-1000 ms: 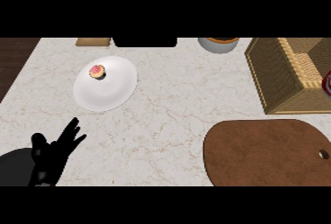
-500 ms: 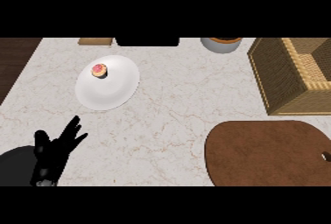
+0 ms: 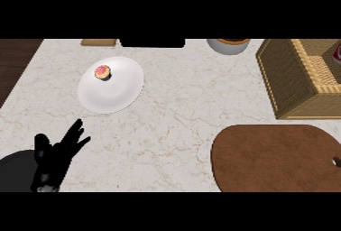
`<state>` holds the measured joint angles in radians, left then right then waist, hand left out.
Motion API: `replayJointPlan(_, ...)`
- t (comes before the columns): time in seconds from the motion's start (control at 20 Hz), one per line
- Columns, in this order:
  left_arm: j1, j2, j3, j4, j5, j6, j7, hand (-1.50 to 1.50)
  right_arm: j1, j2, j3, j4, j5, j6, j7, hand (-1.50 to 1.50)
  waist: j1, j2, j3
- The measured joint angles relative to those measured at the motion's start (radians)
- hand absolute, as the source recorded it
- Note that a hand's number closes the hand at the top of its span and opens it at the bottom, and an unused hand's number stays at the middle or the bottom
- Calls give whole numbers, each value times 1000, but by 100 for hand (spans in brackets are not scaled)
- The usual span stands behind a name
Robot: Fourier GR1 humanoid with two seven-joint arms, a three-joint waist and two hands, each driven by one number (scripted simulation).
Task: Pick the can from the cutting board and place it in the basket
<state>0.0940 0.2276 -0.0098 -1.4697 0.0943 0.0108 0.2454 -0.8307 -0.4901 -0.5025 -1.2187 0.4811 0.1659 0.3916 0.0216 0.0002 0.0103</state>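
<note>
At lower left, the left hand point(image 3: 58, 151) rests over the marble counter point(image 3: 180, 103) with fingers spread and straight, holding nothing. At lower right lies the brown cutting board point(image 3: 279, 158), bare on top; the wicker basket point(image 3: 293, 81) stands beyond it, a red object, possibly the can point(image 3: 335, 56), just visible inside at the frame's edge. A white plate point(image 3: 117, 90) carrying a small pastry point(image 3: 102, 72) sits upper left.
</note>
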Motion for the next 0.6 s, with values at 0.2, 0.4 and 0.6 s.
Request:
replayJointPlan(0.2, 0, -5, -6, -6, -17, 9, 16, 0, -6, -4, -32, 122, -34, -38, -89, 150, -1, -1, 1)
replayJointPlan(0.4, 13, -19, -11, -14, -23, 10, -9, 0, -4, -24, -49, 243, -48, -64, -186, 150, 0, -1, 1)
replayJointPlan(0.6, 0, -8, -1, -9, -19, 0, 10, 0, 9, -62, -44, 340, 3, -136, -242, 150, 2, 2, 0)
